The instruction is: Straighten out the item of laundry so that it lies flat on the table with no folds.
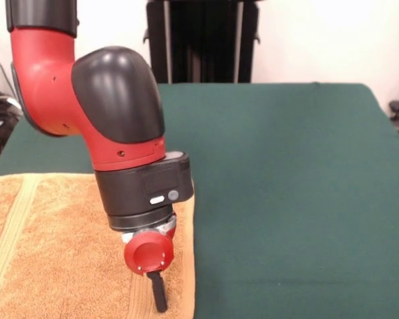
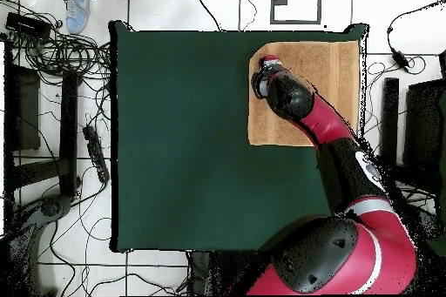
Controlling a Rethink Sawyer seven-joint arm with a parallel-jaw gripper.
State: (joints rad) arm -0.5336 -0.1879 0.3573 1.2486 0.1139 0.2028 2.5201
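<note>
The item of laundry (image 1: 60, 252) is an orange-tan terry towel lying spread out at the table's near left corner in the front view, with a ribbed band running along its left part. From overhead the towel (image 2: 335, 76) looks like a flat rectangle at the far right corner of the dark green table (image 2: 192, 137). My gripper (image 1: 161, 302) points down and touches the towel just inside its right edge in the front view. Overhead, the gripper (image 2: 260, 80) sits near the towel's left edge, and the arm covers part of the cloth.
The green table (image 1: 286, 173) stretches wide to the right of the towel in the front view. A black stand (image 1: 203, 40) rises behind the far edge. Cables and black gear (image 2: 52, 93) lie on the floor beside the table, and a person's shoe (image 2: 77, 6) shows at the top left.
</note>
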